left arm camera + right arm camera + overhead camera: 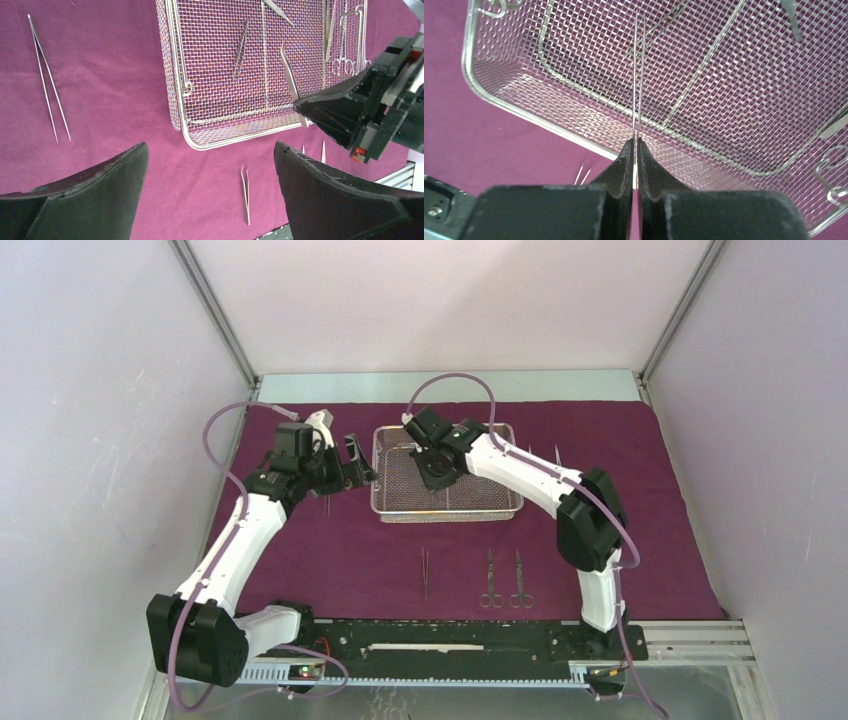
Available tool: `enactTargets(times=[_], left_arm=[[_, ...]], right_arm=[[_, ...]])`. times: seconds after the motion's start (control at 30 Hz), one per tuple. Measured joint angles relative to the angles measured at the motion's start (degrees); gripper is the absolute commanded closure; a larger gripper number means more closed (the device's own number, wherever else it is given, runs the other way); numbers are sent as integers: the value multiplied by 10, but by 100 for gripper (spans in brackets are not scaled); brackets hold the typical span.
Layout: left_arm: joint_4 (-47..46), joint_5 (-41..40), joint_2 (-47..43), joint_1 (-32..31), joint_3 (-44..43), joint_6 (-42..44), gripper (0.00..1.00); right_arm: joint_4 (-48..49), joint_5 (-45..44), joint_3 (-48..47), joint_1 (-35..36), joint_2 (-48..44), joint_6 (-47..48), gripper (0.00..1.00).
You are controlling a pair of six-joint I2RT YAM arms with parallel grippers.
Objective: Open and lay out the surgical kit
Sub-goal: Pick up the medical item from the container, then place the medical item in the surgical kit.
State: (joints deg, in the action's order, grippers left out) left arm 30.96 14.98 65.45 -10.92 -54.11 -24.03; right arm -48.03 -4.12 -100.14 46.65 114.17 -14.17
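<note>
Pinching tweezers (638,75) between closed right gripper (635,145) fingers, above wire-mesh tray (447,513) lying on maroon cloth (330,550). Hovering left gripper (210,150) just beside tray's left edge, fingers spread wide, gripping nothing.

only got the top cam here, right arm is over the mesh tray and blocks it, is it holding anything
Observer: Yes. The right wrist view shows the right fingers shut on a pair of thin steel tweezers, whose tips point out over the rectangular silver wire-mesh tray.
Operator: ok and whats lying in the tray under the arm
Observer: The left wrist view shows a second pair of slim steel tweezers lying on the mesh floor, and ring-handled steel clamps further across the tray.
</note>
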Motion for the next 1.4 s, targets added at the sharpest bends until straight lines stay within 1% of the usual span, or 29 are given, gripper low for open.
enactTargets(times=[0.1,0.2,0.37,0.47,0.67,0.73,1.03,1.4], left_arm=[[0,0,-1,0,0,0,0],[0,0,-6,0,0,0,0],[0,-2,-19,0,0,0,0],[0,-5,-33,0,0,0,0],[0,-11,-47,0,0,0,0],[0,-11,-47,0,0,0,0],[0,-11,-55,0,0,0,0],[0,-11,-59,0,0,0,0]], right_arm=[[-13,-4,1,11,-13,-33,95],[-15,-13,24,30,-43,-78,95],[-17,-38,75,77,-96,-152,94],[-15,-55,108,111,-116,-199,96],[3,-76,177,162,-132,-287,97],[7,-87,192,184,-132,-324,97],[38,-110,193,252,-118,-421,96],[57,-115,196,270,-57,-490,96]])
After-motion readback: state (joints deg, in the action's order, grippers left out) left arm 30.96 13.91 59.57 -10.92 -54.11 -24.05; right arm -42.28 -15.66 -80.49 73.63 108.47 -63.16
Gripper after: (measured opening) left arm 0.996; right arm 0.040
